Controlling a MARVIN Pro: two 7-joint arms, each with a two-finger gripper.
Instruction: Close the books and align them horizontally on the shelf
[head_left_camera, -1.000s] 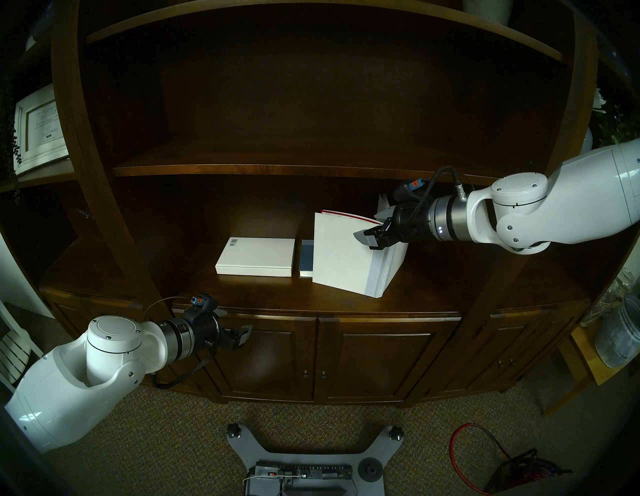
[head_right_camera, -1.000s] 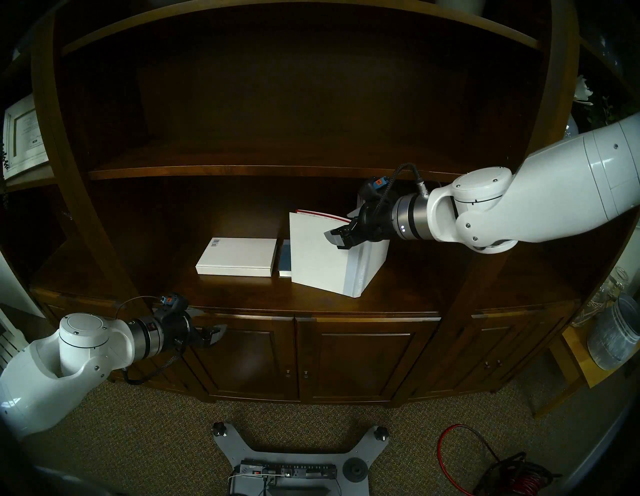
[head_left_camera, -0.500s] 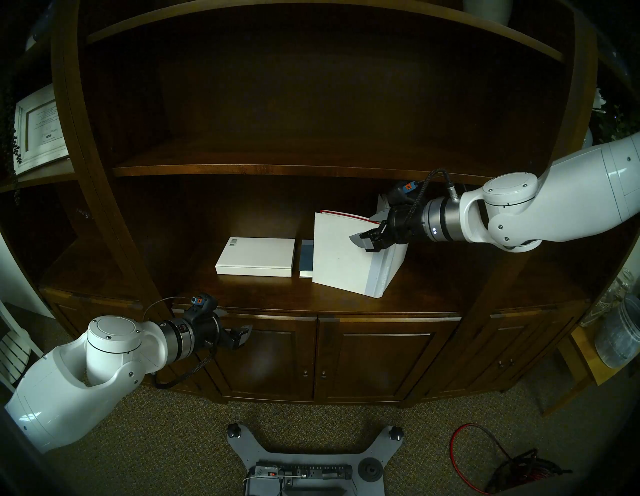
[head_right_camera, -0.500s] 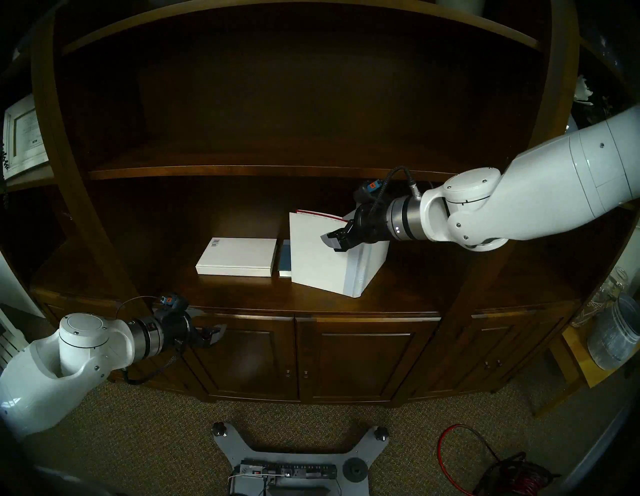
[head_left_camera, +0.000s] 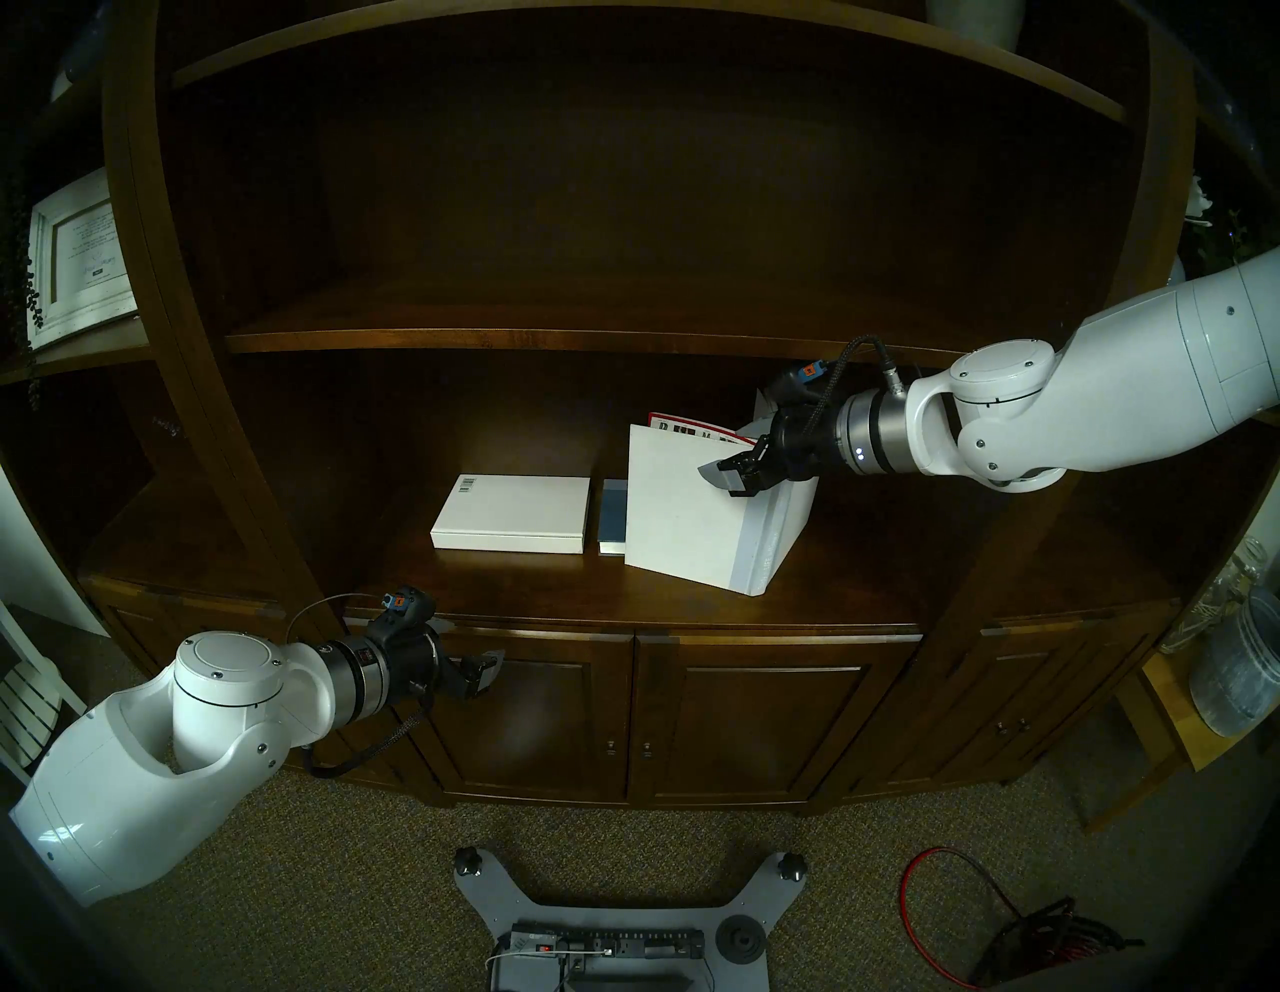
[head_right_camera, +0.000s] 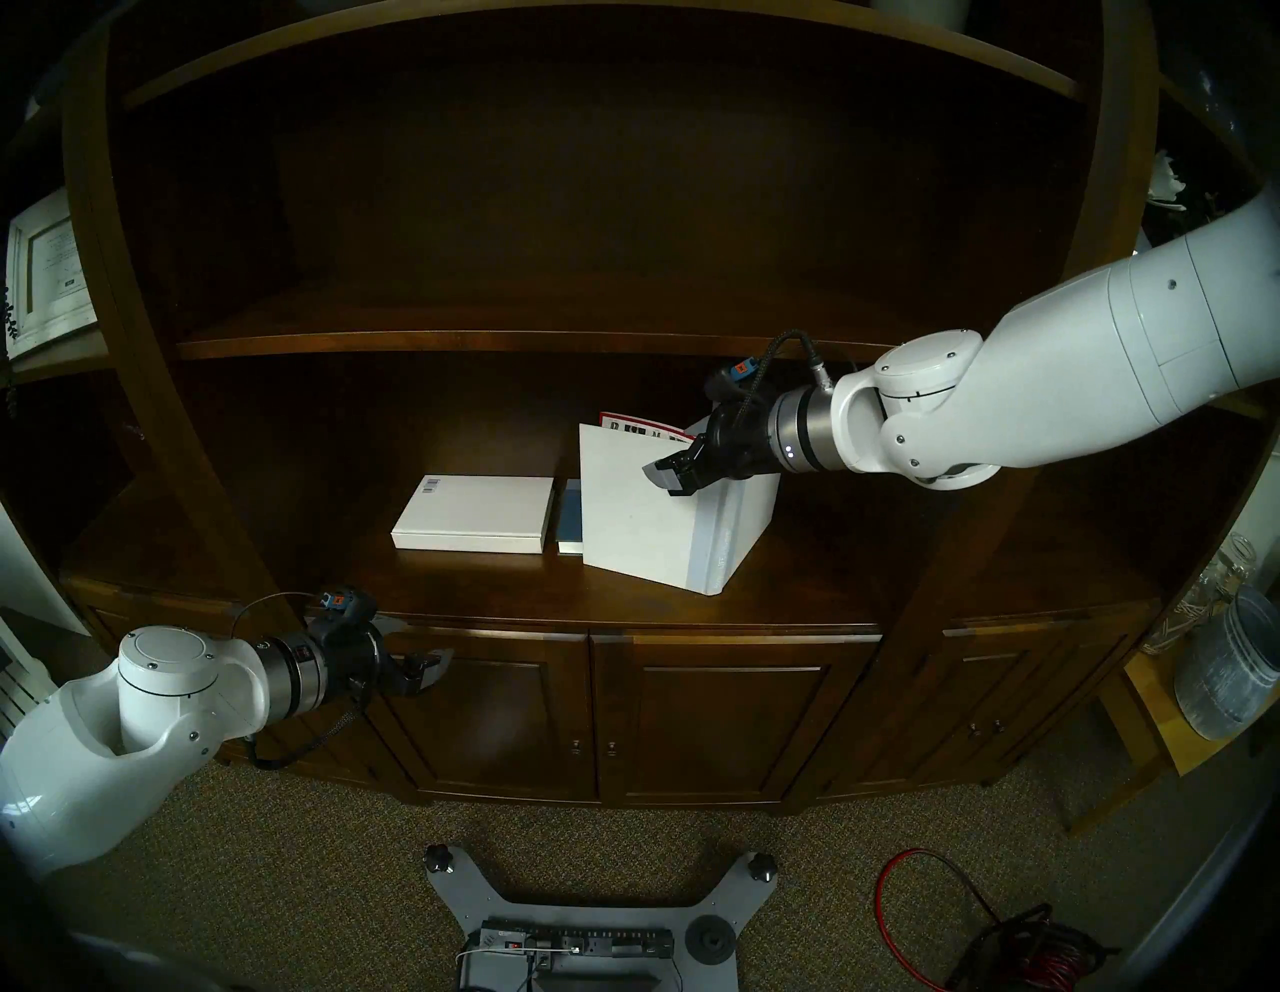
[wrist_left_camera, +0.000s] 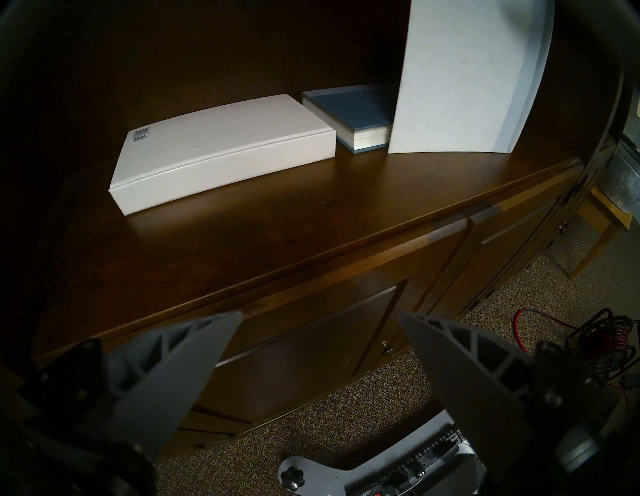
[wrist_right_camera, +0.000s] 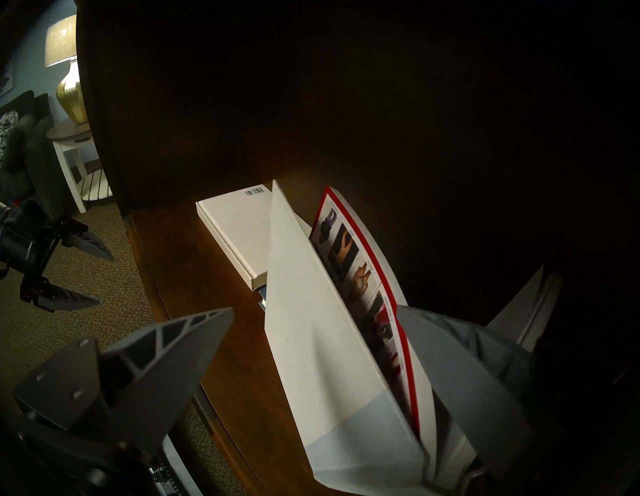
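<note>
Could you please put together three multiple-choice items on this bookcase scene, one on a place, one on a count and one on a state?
1. Where does the blue book lie?
A. Between the two white books
B. On the upper board
C. On the carpet

2. How many books are on the shelf?
A. Two
B. Three
C. Five

3. How is the large white book standing?
A. Shut and lying flat
B. On end, covers splayed open
C. Held by the left gripper

Answers:
1 A: it lies flat between the barcoded white book and the large one.
2 B: two white and one blue.
3 B: the right gripper, open, straddles its raised cover; the left gripper hangs open just in front of the ledge.
</note>
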